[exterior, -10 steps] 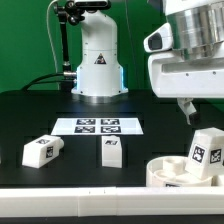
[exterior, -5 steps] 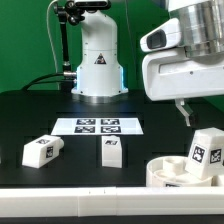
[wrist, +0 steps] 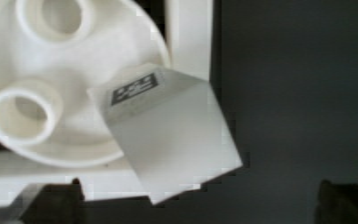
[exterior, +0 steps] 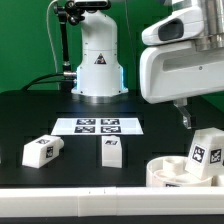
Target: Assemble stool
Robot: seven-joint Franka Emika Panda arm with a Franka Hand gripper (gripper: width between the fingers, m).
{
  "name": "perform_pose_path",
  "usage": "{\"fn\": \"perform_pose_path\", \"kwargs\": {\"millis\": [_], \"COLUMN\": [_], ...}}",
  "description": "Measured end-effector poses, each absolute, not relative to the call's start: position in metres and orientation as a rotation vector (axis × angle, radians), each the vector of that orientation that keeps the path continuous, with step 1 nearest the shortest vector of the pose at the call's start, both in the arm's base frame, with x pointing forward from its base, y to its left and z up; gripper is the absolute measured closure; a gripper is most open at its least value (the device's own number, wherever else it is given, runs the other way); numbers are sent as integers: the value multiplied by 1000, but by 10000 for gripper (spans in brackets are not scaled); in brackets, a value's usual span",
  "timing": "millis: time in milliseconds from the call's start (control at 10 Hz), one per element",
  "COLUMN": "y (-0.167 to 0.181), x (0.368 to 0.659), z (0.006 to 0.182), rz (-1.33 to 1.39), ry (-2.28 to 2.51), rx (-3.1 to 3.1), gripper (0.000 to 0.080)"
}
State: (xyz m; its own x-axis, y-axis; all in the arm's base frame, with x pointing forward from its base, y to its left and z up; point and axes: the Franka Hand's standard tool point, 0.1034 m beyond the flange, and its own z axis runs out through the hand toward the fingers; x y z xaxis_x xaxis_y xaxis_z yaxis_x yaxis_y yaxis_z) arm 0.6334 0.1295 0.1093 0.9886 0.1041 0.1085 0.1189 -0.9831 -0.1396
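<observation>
Three legs were in view. The standing leg [exterior: 205,150] was upright on the round seat [exterior: 170,174] in the lower right of the exterior view, tag facing the camera. The tool [wrist: 204,200] hung above it, a bit toward the exterior view's left, not touching and with its jaws spread wide. From the wrist camera that leg lined up with the gap between the two dark fingertips [wrist: 51,198] and overlapped the seat's rim beside a round hole.

The arm's big white body [exterior: 185,60] filled the upper right and hid most of the tool. The middle leg [exterior: 111,151] and the left leg [exterior: 42,150] lay on the black desk [exterior: 150,110], well apart from the tool. The marker board [exterior: 98,126] lay just behind them, in front of the robot base [exterior: 98,62].
</observation>
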Motion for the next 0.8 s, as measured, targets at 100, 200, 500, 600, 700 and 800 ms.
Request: {"fn": "perform_pose_path", "kwargs": {"millis": [100,200,500,600,700,800], "y": [130,128,124,123,122,122], "x": [634,634,635,636,637,638], "z": [110,109,106,105,104,104], "rz": [-156,-167,-214,-213,-202,-192], "ry": [-219,-366,-959,-1149,-1344,-1504], "rx": [-2987,-2980,-2905,-2857,-2802,-2749], "gripper": [150,150,150,150,150,150]}}
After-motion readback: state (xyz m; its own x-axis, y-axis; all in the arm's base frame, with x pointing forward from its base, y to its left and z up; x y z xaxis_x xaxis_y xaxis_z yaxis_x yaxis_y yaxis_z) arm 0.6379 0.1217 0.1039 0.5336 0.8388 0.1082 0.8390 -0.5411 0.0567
